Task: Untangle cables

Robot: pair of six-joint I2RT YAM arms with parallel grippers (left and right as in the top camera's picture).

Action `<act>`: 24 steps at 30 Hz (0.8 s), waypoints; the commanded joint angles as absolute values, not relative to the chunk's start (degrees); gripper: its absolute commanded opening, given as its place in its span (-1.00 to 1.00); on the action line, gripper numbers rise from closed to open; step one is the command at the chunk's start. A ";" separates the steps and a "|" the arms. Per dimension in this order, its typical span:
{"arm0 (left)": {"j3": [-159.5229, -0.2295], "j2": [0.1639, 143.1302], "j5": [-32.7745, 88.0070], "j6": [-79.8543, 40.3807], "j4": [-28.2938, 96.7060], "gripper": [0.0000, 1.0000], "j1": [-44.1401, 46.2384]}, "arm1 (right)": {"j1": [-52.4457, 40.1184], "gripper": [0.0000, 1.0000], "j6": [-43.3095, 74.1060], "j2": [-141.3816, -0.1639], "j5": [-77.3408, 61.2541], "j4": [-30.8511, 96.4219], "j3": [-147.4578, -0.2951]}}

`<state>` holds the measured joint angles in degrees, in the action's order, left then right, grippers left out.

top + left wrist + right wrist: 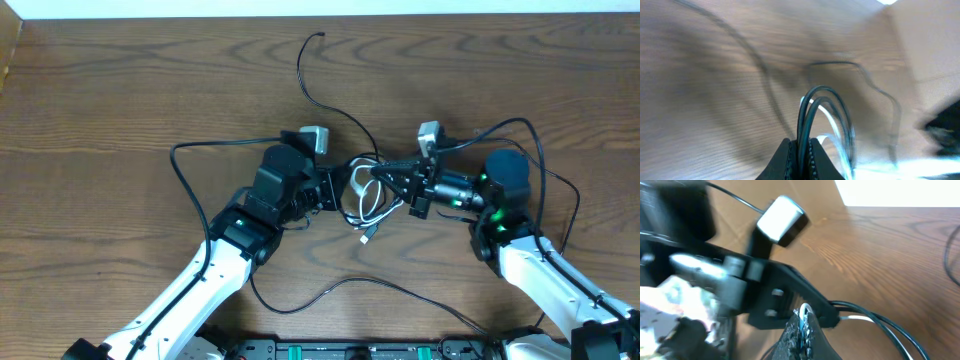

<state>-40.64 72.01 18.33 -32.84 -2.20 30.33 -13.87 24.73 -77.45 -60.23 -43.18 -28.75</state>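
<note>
A knot of thin cables (362, 196), black ones and one white, is held up over the table's middle between my two grippers. My left gripper (335, 190) is shut on black cables (805, 120) that loop up out of its jaws (801, 150), with the white cable (837, 127) beside them. My right gripper (382, 180) reaches in from the right and is shut on the white cable (805, 314); its jaws (802, 325) sit close against the left gripper's black fingers (785, 295). Black cables (890, 322) trail off to the right. One black cable end (320, 36) lies at the far side.
A long black cable (190, 180) loops out to the left of the left arm and another (390, 286) curves along the near side. Thicker black arm wires (545, 170) arc over the right arm. Bare wooden table (120, 90) surrounds the knot.
</note>
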 commanded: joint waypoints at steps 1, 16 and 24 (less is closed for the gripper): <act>-41.10 72.23 9.37 -31.70 -0.84 -0.85 30.57 | -11.94 -0.98 28.73 -76.58 -66.52 -43.94 -29.08; -41.10 72.01 10.22 -44.60 -0.91 -0.85 19.35 | -9.43 -0.98 28.53 -76.58 -71.07 -41.19 -29.08; -41.10 71.16 16.49 -45.19 -2.59 -0.85 11.75 | -8.27 -0.98 18.06 -76.58 -55.37 -19.18 -29.08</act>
<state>-40.64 72.01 13.47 -44.16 -1.93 13.58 -8.78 23.66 -77.10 -65.17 -24.38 -29.02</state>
